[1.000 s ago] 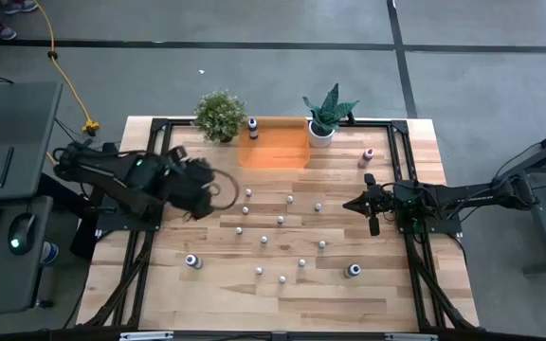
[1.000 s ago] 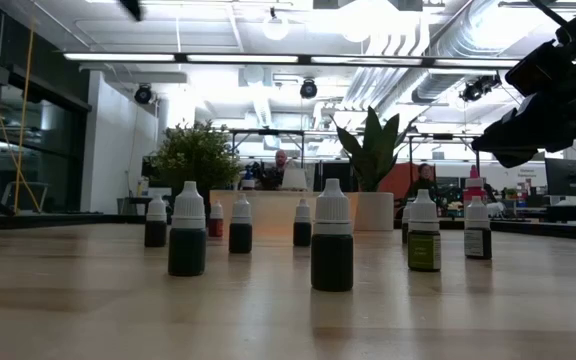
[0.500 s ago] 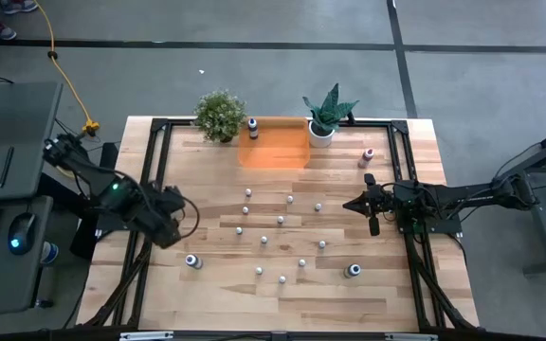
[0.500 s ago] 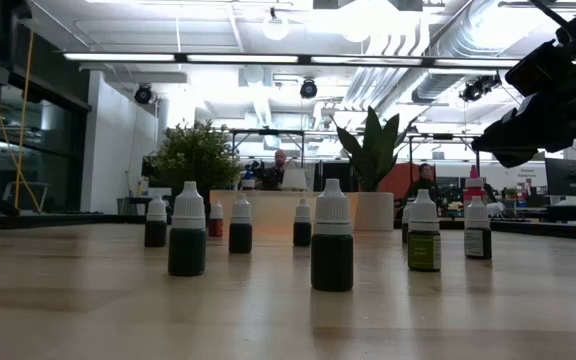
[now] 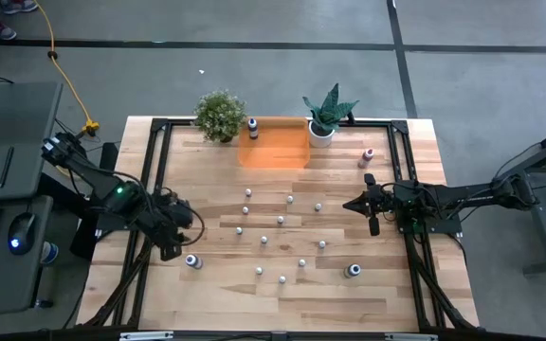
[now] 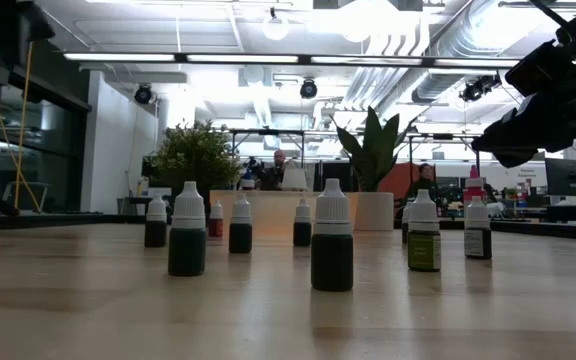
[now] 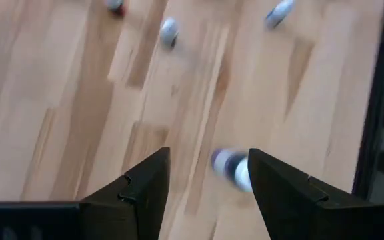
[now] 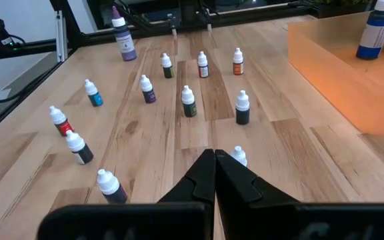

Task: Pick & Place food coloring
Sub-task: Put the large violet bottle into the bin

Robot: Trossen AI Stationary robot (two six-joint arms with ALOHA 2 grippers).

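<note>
Around the translucent orange tray [image 5: 275, 145] on your pale wood-plank table [image 5: 216, 294], scattered tiny white-capped food coloring bottles [image 5: 264, 241], left gripper [image 5: 172, 248] fingers spread nearest a larger purple bottle [image 5: 192, 261], right gripper [image 5: 373, 225] pinched shut, bright ceiling-lit room beyond.

A grey concrete floor [image 5: 254, 76] crossed by dark seams surrounds the pale wooden plank table [image 5: 216, 294]. A yellow cable [image 5: 53, 43] trails across the floor beside a dark grey desk [image 5: 8, 123] carrying a black computer mouse [image 5: 22, 230]. Beyond the table lies a white-ceilinged hall with long strip lights [image 6: 268, 57], exposed silver ducts [image 6: 438, 50] and tall dark windows [image 6: 13, 150].
</note>
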